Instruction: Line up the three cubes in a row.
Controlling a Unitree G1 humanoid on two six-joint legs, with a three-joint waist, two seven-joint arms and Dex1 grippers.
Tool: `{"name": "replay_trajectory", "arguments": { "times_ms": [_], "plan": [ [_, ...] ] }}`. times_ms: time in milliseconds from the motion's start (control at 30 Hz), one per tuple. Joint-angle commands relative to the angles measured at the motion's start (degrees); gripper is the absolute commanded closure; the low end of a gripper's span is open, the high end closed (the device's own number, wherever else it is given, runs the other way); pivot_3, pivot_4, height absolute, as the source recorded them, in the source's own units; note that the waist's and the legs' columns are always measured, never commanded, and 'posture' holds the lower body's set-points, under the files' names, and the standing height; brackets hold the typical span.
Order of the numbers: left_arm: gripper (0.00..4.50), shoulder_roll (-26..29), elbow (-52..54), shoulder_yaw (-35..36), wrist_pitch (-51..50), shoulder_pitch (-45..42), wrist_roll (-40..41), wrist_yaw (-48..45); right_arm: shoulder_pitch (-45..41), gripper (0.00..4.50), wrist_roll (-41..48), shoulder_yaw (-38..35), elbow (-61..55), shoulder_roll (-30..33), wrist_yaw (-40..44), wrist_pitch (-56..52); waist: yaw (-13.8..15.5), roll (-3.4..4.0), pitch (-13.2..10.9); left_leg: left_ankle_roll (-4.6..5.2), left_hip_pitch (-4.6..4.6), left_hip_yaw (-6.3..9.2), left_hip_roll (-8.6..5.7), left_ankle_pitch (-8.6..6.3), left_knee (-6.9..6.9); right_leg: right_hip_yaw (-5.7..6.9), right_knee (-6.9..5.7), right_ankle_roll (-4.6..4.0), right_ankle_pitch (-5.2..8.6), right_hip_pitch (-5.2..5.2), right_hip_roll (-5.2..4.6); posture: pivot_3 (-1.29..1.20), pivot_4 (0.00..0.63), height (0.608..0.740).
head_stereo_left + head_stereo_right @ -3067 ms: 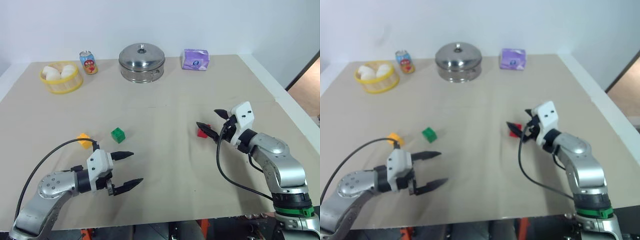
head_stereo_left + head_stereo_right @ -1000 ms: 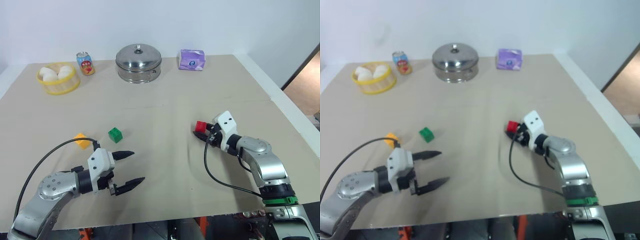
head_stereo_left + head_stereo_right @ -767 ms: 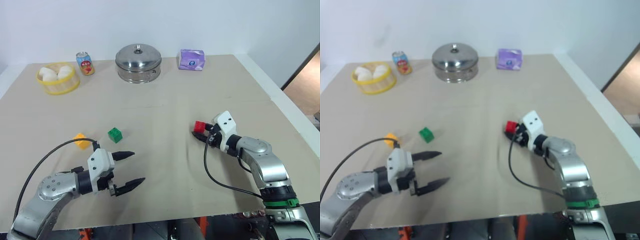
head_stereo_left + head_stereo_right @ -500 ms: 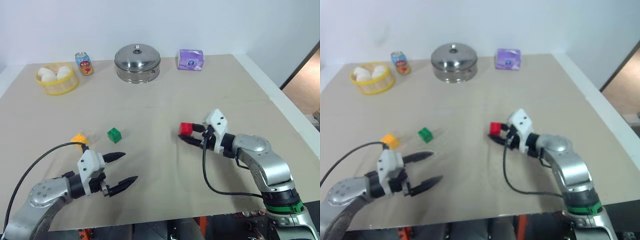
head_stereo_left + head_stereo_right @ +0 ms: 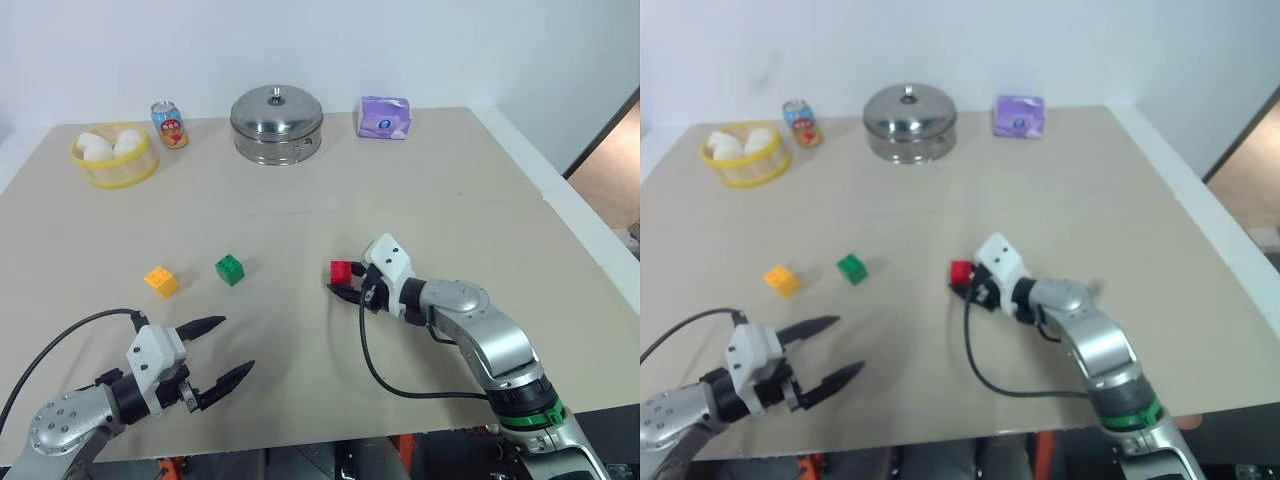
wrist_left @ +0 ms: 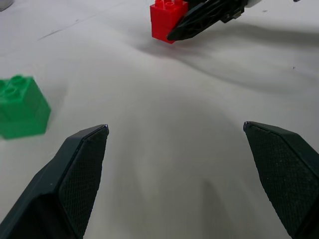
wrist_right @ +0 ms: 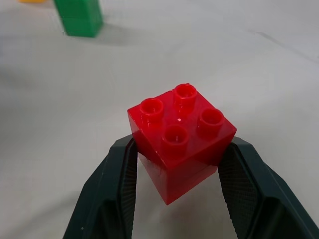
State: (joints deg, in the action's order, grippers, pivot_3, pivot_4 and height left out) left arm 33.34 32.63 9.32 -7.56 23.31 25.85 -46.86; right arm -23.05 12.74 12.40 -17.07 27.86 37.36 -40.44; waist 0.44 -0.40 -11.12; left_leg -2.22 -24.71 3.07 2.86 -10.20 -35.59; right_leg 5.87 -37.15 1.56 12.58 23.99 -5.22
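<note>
The right pincer [image 5: 347, 289] is clamped on the red cube [image 5: 341, 271], at 3 o'clock of the green cube [image 5: 229, 269] and yellow-orange cube [image 5: 160, 280] resting on the tabletop [image 5: 480, 190]. Rigid, light, slick plastic: flat opposite sides probably grip best. The left pincer [image 5: 222, 350] stands apart, empty.

Red cube [image 7: 180, 137] gripped; green [image 5: 230, 269], yellow-orange [image 5: 160, 281] tabled.
</note>
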Motion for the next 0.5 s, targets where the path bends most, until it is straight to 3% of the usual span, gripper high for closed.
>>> {"name": "replay_trajectory", "arguments": {
  "times_ms": [33,500],
  "plan": [
    [0.0,-0.1,2.2,0.5,1.1,-0.2,0.0,0.6,1.3,2.55,0.6,-0.4,-4.7,0.1,-0.6,-1.3,0.0,0.0,0.0,0.0,0.0,0.0,0.0,0.0,0.0,0.0,0.0,0.0,0.0,0.0,0.0,0.0,0.15,0.74],
    [0.0,-0.5,1.4,-1.0,-1.0,-3.7,0.0,2.0,3.8,2.55,1.7,1.3,-9.1,-0.5,-1.1,-3.1,0.0,0.0,0.0,0.0,0.0,0.0,0.01,0.0,-0.02,0.0,0.0,-0.02,-0.05,0.03,0.01,0.0,0.15,0.74]
  ]
}}
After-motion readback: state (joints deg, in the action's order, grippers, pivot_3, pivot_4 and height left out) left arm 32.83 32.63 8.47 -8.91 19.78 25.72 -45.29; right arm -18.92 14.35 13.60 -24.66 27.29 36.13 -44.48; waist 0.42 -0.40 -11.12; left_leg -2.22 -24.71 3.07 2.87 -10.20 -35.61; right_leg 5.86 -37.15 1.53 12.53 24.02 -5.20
